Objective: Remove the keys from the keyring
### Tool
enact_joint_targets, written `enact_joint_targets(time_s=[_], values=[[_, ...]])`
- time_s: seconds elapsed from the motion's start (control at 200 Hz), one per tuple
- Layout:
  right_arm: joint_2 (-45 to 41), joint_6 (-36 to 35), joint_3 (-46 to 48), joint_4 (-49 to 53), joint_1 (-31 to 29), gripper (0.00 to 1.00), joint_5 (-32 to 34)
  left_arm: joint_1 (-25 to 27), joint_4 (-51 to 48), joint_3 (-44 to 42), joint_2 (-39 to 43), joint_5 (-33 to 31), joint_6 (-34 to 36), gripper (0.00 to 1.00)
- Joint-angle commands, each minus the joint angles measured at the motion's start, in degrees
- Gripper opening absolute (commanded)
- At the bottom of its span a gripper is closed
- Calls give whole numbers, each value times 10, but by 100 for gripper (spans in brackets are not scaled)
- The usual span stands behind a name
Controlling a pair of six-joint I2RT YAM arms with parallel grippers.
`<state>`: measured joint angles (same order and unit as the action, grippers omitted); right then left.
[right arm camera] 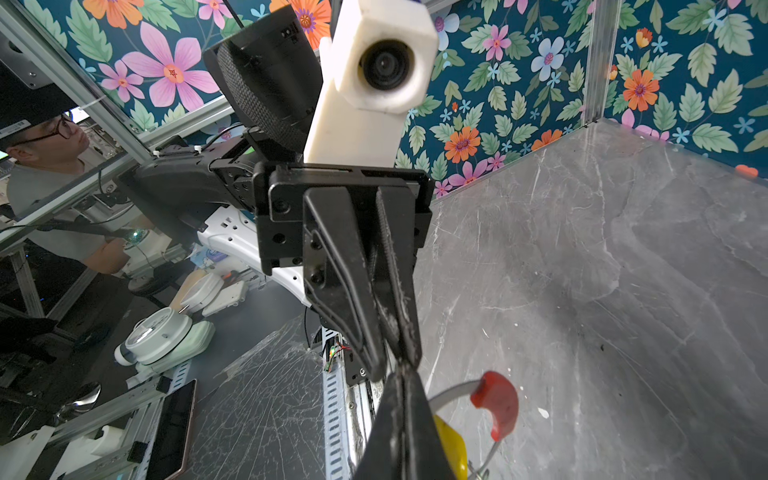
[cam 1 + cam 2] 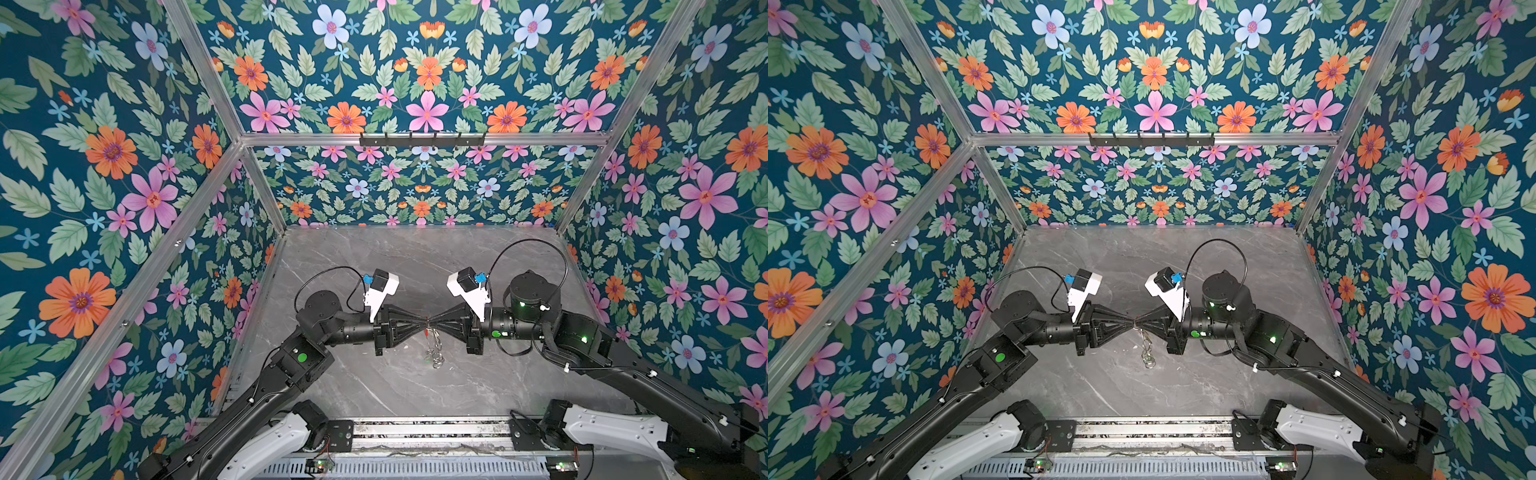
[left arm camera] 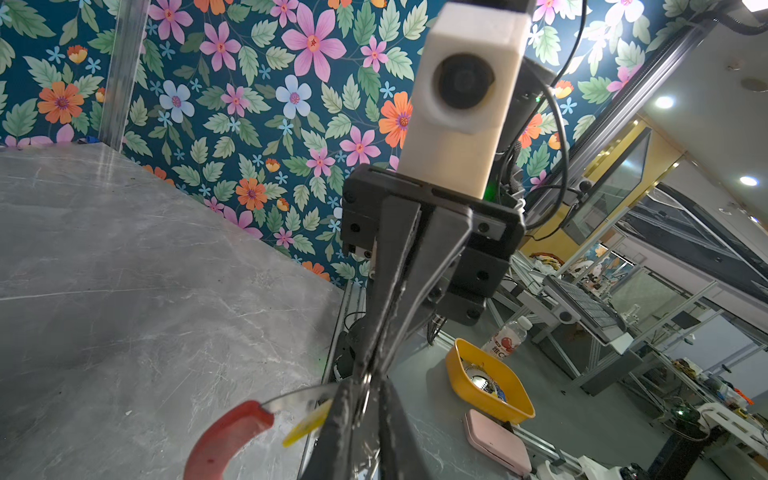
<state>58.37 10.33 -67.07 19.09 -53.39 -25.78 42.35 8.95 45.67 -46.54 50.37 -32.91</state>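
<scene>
Both grippers meet tip to tip above the middle of the grey marble table point(image 2: 374, 257). The keyring point(image 2: 432, 343) hangs edge-on below the tips in both top views, a cluster of silver loops point(image 2: 435, 360) at its lower end. My right gripper point(image 1: 401, 374) is shut on the thin grey ring point(image 1: 453, 390) near its red segment point(image 1: 498, 403), with a yellow key point(image 1: 451, 449) beside its fingers. My left gripper point(image 3: 368, 382) is closed, the same thin grey ring at its tips. The red segment point(image 3: 228, 440) and yellow key point(image 3: 307, 424) sit just beside it.
Floral walls and aluminium posts enclose the table on three sides. A black hook rack point(image 2: 422, 139) hangs on the back rail. Outside the cell stand a yellow tray point(image 3: 490, 386), a pink box point(image 3: 496, 444) and a bottle point(image 3: 507, 338). A person point(image 1: 45, 137) watches.
</scene>
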Motion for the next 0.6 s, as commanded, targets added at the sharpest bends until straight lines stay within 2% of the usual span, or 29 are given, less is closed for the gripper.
enact_joint_targets(time_s=[0.0, 0.325, 0.595], values=[[1, -8, -5, -13, 0, 0, 11, 0, 2, 5, -1, 14, 5, 13], [4, -9, -5, -16, 0, 0, 17, -1, 6, 1, -5, 19, 2, 11], [10, -6, -4, -22, 0, 0, 11, -1, 37, -9, -3, 20, -15, 3]])
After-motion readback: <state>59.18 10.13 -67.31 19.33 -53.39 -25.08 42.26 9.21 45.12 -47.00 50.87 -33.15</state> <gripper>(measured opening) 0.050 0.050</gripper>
